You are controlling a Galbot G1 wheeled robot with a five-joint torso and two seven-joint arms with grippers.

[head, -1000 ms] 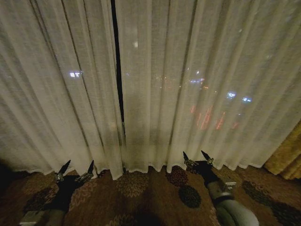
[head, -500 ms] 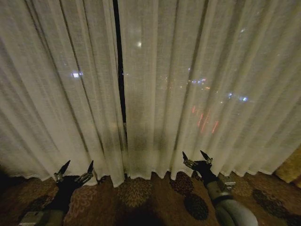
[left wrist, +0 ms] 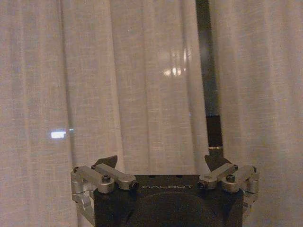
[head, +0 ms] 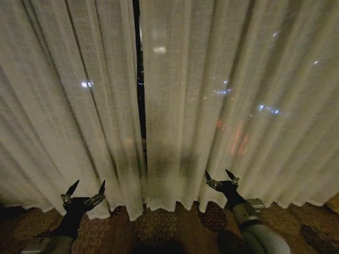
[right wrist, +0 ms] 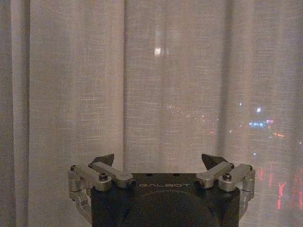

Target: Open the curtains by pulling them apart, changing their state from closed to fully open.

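Curtains [head: 222,100] hanging closed across whole window, narrow dark gap [head: 140,90] running between panels. Left end effector [head: 85,190] pointing at left panel's hem, fingers spread, gripping nothing. Right end effector [head: 221,180] facing right panel low down, fingers apart too. Camera sitting closer than second ago: less carpet [head: 159,233], golden drape gone from corner. Left wrist view catching gap just right of open fingers [left wrist: 215,163].

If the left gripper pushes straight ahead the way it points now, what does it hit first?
Most likely the left panel of sheer cream-white pleated curtain, just beside the dark gap between panels. The left gripper is open and faces that fabric; how far off it is stays unclear.
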